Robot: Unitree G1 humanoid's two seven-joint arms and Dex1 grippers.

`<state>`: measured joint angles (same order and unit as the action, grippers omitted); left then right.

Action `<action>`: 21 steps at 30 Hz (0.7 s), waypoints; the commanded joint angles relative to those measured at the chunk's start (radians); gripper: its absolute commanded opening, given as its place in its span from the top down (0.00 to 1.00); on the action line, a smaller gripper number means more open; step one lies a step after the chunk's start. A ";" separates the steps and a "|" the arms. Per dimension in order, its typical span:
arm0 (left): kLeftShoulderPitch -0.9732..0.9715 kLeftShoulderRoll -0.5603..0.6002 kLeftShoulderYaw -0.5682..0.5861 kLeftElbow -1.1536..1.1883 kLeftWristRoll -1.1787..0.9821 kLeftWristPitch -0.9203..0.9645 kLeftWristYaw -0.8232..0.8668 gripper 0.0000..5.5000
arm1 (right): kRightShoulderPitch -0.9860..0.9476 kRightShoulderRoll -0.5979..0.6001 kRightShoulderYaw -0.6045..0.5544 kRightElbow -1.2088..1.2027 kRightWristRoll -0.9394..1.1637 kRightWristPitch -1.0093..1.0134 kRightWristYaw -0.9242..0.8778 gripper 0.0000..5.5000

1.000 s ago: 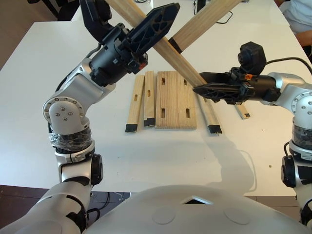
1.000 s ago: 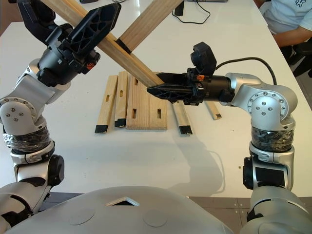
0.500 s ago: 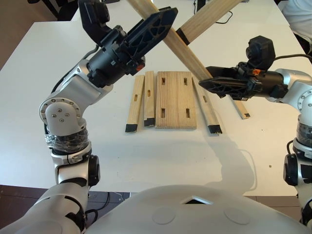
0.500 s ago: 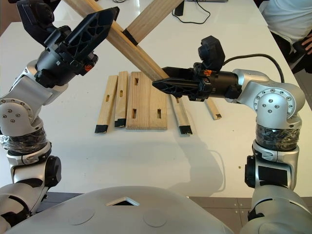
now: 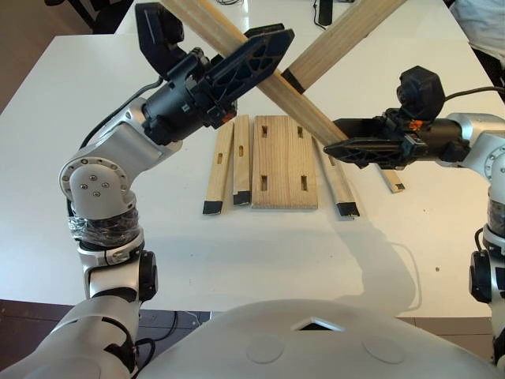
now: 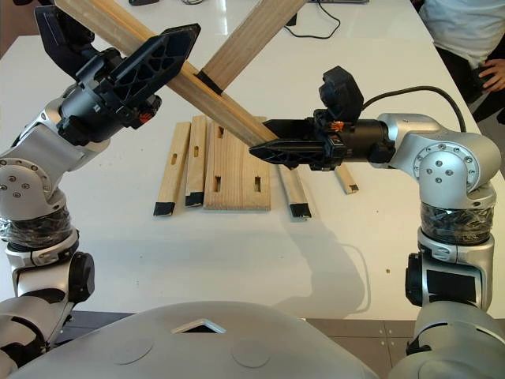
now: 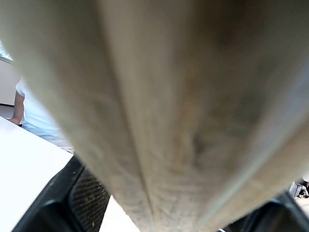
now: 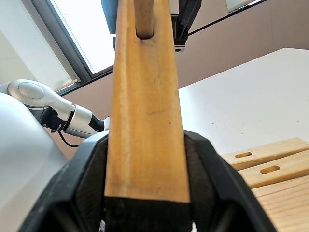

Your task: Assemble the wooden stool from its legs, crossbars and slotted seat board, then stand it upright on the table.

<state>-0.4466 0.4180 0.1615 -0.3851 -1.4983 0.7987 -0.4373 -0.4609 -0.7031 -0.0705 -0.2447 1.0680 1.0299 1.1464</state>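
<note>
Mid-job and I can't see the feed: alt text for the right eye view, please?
The left tool and right tool hold one long wooden leg slanted above the table, a second leg crossing it in an X. Beneath, the slotted seat board lies flat with loose bars on both sides.

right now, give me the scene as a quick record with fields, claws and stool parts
left claw: shut on the raised leg, upper stretch
right claw: shut on the same leg's lower, black-tipped end
second piece: meets the leg mid-length, slanting up the other way
seat board: flat on the table, slots showing
loose pieces: two left of the board, two to its right
stool: not yet assembled
</note>
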 commanded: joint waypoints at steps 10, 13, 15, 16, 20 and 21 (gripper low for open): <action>0.026 0.008 -0.009 -0.036 0.011 0.000 -0.036 0.63 | -0.027 -0.009 0.011 0.016 -0.021 -0.006 0.021 0.63; 0.027 0.010 -0.003 -0.030 0.017 -0.009 -0.038 0.63 | -0.021 -0.008 0.010 0.012 -0.020 -0.009 0.019 0.63; 0.027 0.012 0.002 -0.028 0.020 -0.014 -0.040 0.63 | -0.019 -0.007 0.009 0.012 -0.019 -0.009 0.017 0.63; 0.028 0.012 0.005 -0.026 0.023 -0.016 -0.041 0.63 | -0.018 -0.007 0.009 0.010 -0.019 -0.010 0.015 0.63; 0.035 0.010 0.010 -0.023 0.045 -0.030 -0.036 0.63 | -0.016 0.008 0.021 0.012 -0.080 -0.079 0.002 0.63; 0.033 0.009 0.011 -0.017 0.053 -0.034 -0.037 0.63 | -0.006 0.011 0.022 0.006 -0.092 -0.103 0.011 0.63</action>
<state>-0.4147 0.4217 0.1646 -0.4060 -1.4686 0.7690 -0.4799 -0.4680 -0.6995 -0.0450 -0.2252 1.0221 0.9865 1.1670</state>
